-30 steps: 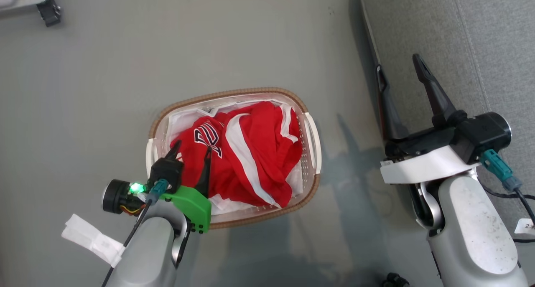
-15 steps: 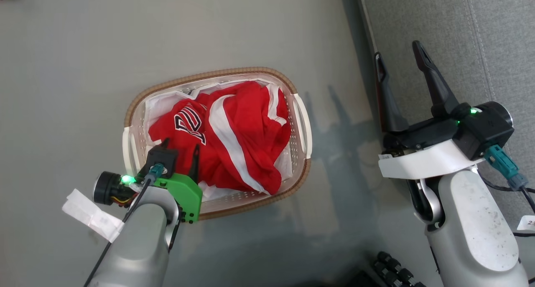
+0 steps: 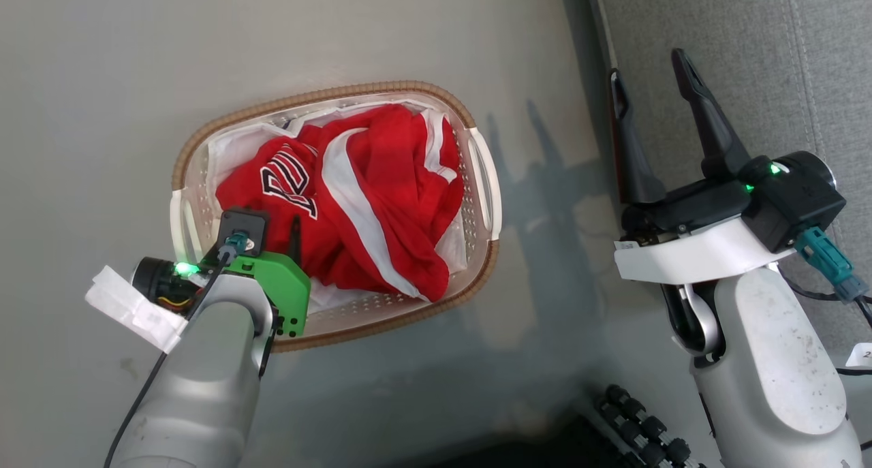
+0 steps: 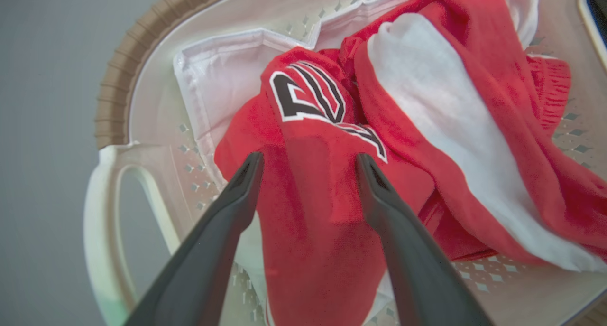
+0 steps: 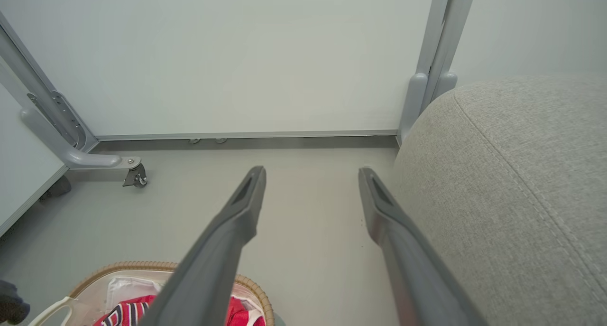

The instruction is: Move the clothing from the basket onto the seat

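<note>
While the left end effector (image 4: 309,159) straddles, fingers apart, red white-striped clothing (image 4: 303,250) in the white oval basket (image 4: 114,98), grasping looks next: close, lift.

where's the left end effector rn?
Lower left of the head view: the left end effector hangs open over the left end of the basket, near its left handle, fingers straddling a fold of the red clothing beside the jersey lettering.
</note>
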### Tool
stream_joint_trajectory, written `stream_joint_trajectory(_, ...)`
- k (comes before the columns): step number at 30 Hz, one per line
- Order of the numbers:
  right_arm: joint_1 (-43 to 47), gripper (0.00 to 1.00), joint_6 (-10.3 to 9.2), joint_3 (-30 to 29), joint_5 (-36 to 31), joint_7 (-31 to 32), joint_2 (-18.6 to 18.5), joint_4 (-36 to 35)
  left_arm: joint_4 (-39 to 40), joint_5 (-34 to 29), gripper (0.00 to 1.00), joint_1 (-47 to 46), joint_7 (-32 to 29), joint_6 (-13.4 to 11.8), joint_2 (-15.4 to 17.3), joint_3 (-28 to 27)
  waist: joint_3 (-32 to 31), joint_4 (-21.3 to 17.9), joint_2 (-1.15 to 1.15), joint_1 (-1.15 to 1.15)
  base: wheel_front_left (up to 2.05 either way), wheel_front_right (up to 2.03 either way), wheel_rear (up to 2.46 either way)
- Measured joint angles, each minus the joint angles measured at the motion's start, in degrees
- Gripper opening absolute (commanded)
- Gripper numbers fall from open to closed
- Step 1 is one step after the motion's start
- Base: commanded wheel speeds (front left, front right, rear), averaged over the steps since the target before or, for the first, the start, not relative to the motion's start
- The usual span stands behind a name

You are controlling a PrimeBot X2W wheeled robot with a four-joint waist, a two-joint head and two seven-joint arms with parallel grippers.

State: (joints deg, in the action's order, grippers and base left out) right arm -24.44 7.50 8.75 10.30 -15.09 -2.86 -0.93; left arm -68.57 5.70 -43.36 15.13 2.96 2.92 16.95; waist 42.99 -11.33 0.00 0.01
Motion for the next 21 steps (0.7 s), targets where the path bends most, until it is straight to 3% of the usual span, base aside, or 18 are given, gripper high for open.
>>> stream_joint_trajectory(21, -1.82, 1.00, 0.00, 0.82, 2.24, 0.00, 0.00, -0.46, -5.08, 2.63, 1.00, -4.68, -6.00, 0.05, 0.03, 0.35, 4.64, -1.82, 0.00, 0.00, 0.00, 0.00, 0.00)
